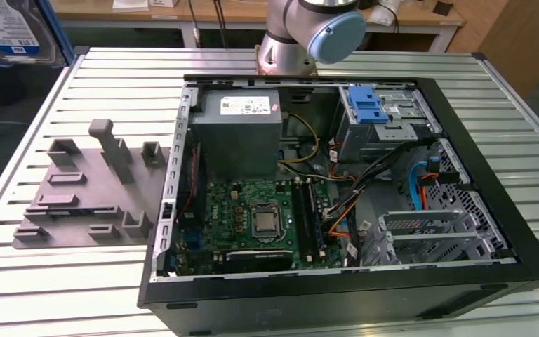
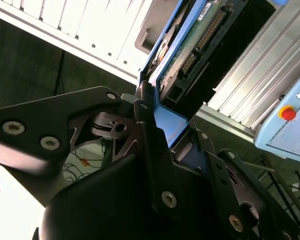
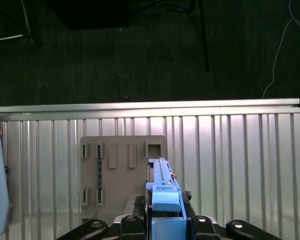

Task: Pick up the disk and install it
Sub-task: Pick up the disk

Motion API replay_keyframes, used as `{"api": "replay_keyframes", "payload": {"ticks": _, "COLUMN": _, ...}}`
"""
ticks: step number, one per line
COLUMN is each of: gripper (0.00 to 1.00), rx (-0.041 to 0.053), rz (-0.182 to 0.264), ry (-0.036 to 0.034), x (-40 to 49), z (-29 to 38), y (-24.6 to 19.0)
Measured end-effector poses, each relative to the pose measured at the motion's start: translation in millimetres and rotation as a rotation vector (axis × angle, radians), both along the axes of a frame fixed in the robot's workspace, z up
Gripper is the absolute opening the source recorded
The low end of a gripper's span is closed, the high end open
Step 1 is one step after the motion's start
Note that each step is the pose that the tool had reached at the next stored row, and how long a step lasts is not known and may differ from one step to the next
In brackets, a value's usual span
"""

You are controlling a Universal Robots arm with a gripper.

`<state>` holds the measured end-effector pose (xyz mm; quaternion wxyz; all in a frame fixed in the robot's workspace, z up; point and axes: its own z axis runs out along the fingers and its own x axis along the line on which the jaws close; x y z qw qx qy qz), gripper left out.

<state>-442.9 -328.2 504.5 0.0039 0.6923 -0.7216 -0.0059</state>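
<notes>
Gripping the disk (image 2: 192,47) by its blue bracket (image 2: 170,122), the jaws are sitting closed on it in both wrist views, so by my judgement the picking-up part is looking done and the carrying is in hand. The disk is standing out from between the jaws, edge-on in the first wrist view, with the grey fixture plate (image 3: 122,170) lying on the slatted desk (image 3: 240,150) beyond the jaws. The installing is not yet done: the open computer case (image 1: 494,175) and its drive cage (image 1: 387,123) with the blue latch (image 1: 367,105) are lying well apart from the jaws. As for writing, the disk is showing a white-and-blue label (image 1: 5,28) in the exterior view, and the power-supply box (image 1: 236,137) is carrying a white sticker (image 1: 247,107); I am leaving the print on both unread.
</notes>
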Motion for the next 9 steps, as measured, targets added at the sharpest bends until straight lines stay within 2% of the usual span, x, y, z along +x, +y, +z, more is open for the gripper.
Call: {"api": "replay_keyframes", "payload": {"ticks": 9, "gripper": 0.36, "rx": 0.0012, "rz": 0.000, "ry": 0.0000, "x": -0.1, "z": 13.5, "y": 0.0}}
